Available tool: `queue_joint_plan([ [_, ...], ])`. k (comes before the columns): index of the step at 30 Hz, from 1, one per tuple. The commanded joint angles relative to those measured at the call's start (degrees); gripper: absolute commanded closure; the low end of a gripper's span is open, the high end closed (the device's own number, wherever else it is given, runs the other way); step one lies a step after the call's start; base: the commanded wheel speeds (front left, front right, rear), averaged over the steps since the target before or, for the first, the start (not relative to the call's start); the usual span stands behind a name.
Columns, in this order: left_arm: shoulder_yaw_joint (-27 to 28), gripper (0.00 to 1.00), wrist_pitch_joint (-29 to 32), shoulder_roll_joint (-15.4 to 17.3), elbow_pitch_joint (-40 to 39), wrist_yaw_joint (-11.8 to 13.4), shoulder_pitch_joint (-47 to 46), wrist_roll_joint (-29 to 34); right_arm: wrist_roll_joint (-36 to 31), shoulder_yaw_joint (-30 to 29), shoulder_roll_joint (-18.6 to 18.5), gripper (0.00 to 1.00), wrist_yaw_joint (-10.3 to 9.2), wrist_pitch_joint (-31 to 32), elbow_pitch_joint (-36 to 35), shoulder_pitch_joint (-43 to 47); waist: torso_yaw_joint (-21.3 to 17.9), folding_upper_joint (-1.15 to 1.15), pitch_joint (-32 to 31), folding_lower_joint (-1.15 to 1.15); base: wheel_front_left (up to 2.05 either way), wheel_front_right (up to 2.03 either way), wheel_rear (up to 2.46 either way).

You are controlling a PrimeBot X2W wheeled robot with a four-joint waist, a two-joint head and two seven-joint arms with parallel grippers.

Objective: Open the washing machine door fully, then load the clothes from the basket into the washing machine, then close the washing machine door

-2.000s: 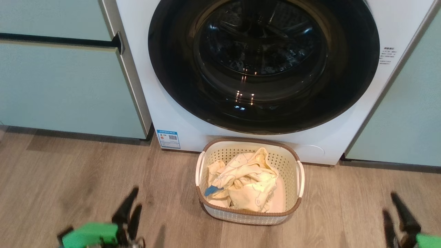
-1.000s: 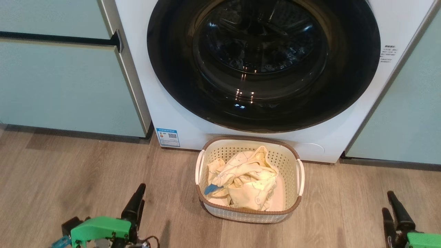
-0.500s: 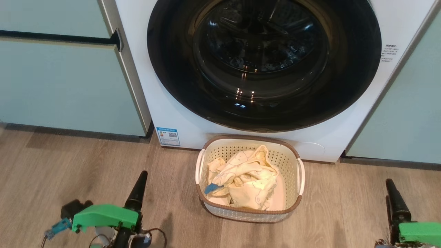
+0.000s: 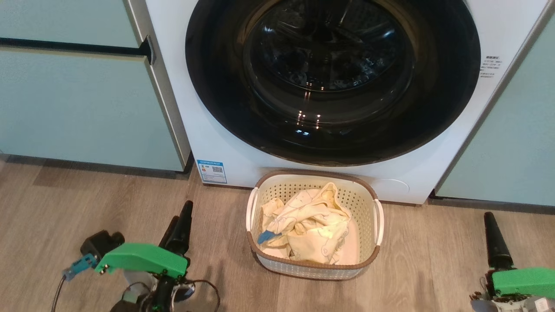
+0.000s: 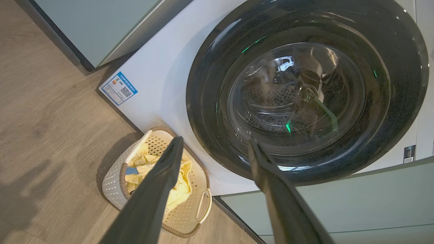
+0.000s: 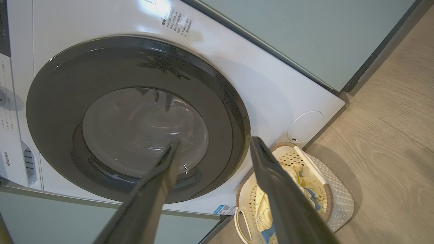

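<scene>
Two grippers wide and empty, door (image 4: 334, 82) shut, clothes (image 4: 308, 229) heaped in the basket (image 4: 312, 269).
My head camera gives the layout, and the wrist cameras add what it can't. The left one looks through the door glass to the holed drum (image 5: 268, 101). The right one catches a round cap (image 6: 305, 126) low on the washing machine (image 6: 271, 88) and a control strip (image 6: 13, 101) with a brand name. The basket stands on the wood floor (image 4: 86, 208) right up by the machine's front, just under the door's lower edge; I can't tell if it touches. Pale green cabinets (image 4: 78, 108) flank the machine. The left gripper (image 4: 181, 219) sits low at my left and the right gripper (image 4: 492, 234) low at my right, with the basket between them. Both point at the machine from well short of it, fingers spread wide, nothing held.
</scene>
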Motion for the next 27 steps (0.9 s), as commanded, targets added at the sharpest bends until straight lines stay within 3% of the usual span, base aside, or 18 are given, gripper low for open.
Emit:
queue_joint_plan([
  [1,0.8,0.0,-0.7,0.9,-2.1,0.0,-3.6,1.9,-1.8,0.8,-1.0,0.0,-0.08,-0.7,-2.4,-3.4,0.0,0.0,0.0,0.0,0.0,0.0,0.0],
  [27,-1.1,0.0,-5.1,1.1,-3.7,2.2,-7.5,24.0,-25.6,3.0,-1.4,0.0,-0.12,-5.1,-4.2,-5.9,0.1,0.0,0.3,0.0,0.0,0.0,0.0],
])
